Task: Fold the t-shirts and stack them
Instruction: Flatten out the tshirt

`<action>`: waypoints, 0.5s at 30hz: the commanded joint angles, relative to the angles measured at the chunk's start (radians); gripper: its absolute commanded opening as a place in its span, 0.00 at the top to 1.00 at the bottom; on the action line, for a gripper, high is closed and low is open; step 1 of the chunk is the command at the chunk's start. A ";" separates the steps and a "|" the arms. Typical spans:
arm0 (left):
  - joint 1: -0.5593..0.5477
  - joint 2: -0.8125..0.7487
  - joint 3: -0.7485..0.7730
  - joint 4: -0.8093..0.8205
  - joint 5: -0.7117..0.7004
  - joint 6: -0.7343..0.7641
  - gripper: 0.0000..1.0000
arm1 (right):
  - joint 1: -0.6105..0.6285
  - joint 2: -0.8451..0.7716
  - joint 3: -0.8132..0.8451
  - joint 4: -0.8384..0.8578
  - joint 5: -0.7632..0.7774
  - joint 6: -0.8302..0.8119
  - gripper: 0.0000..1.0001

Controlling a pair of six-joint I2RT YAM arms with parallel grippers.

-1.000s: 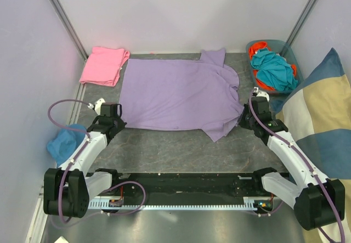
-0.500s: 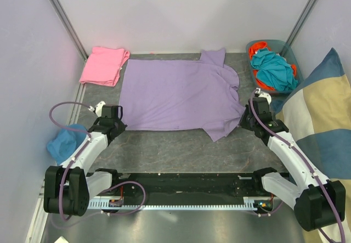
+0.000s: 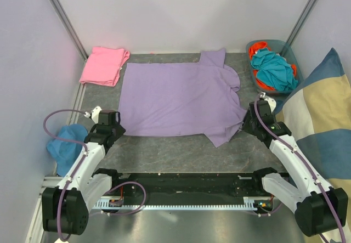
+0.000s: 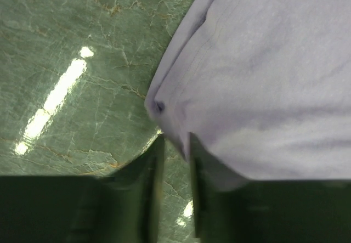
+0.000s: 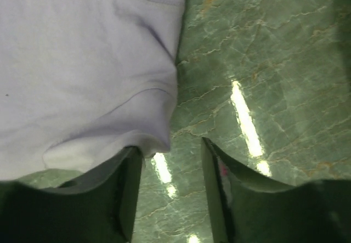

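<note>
Shirt, purple (image 3: 178, 97), flat mid-table, ready for folding. Left gripper (image 4: 174, 139) at its 7 o'clock corner, jaws slightly parted, bare table (image 3: 164, 150) between. Right gripper (image 5: 171, 147) at 4 o'clock edge, jaws apart, empty. Pink shirt (image 3: 103, 66) folded at 10 o'clock, likely stack base.

Counter (image 3: 164, 150) surface: dark, veined stone, glossy, with lamp glare showing in both wrist views.
You have the lavender t-shirt (image 3: 175, 97) spread flat across the middle, one sleeve corner trailing toward the near right. The pink t-shirt (image 3: 103, 66) lies folded at the far left corner, just beside it. A basket (image 3: 286, 45) of teal and orange cloth sits at the far right corner.
</note>
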 commanded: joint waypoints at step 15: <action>-0.001 -0.160 0.110 -0.038 -0.037 -0.002 0.05 | 0.004 -0.142 0.215 -0.009 0.212 -0.039 0.27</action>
